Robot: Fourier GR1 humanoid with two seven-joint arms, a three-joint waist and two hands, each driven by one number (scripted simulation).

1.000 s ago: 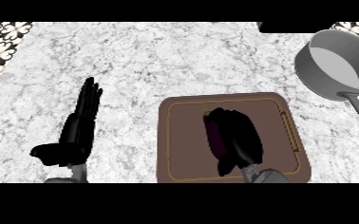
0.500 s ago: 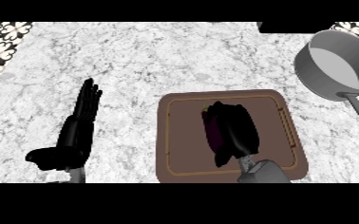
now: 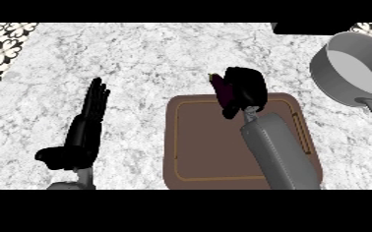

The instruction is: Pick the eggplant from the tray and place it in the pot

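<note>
My right hand (image 3: 245, 89) is curled round the dark purple eggplant (image 3: 220, 88), of which only the left side and stem end show beside the fingers. Hand and eggplant are over the far edge of the brown tray (image 3: 207, 147), lifted off its floor. The grey pot (image 3: 347, 69) stands at the right edge of the view, its handle pointing to the near right, well to the right of the hand. My left hand (image 3: 83, 130) rests open on the left of the counter, fingers straight and pointing away.
The marble counter (image 3: 145, 59) stretches between the tray and the pot. A dark object (image 3: 305, 28) sits at the far right corner. Patterned tiles (image 3: 13, 42) show at the far left edge.
My right hand has risen off the tray floor with the eggplant and moved away from me to the tray's far edge. The left hand has stayed put.
</note>
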